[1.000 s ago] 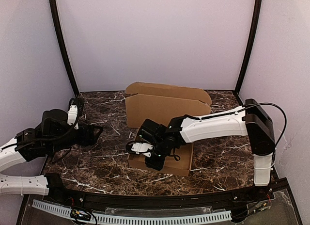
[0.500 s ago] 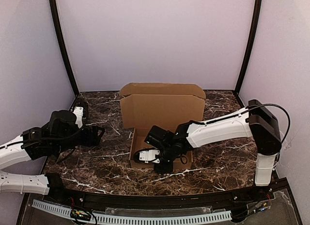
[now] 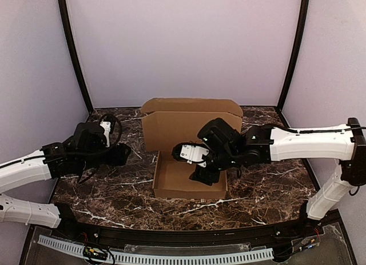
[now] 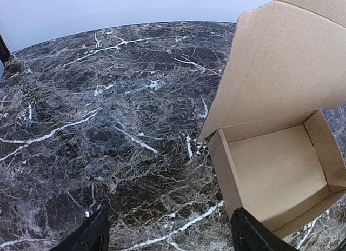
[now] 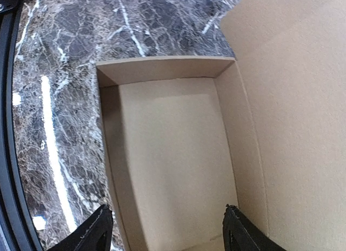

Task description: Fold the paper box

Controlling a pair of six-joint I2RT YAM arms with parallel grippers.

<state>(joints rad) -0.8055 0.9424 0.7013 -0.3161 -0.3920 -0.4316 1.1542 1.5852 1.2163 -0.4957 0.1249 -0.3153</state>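
The middle of the dark marble table point(image 3: 114, 191) is occupied by the paper box point(image 3: 177, 176), with its tray formed and its lid stood upright behind. The right fingers point(image 5: 96, 233) are spread above the tray, gripping nothing. The left fingers point(image 4: 89, 237) are parted over bare table beside the box.

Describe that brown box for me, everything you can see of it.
The paper box is plain, unmarked brown cardboard: a shallow, empty rectangular tray with low walls, its tall lid standing upright from the far edge, a flap bent along the top. It sits flat on the dark marble table. The right end effector hovers open above the tray, seemingly not touching it.
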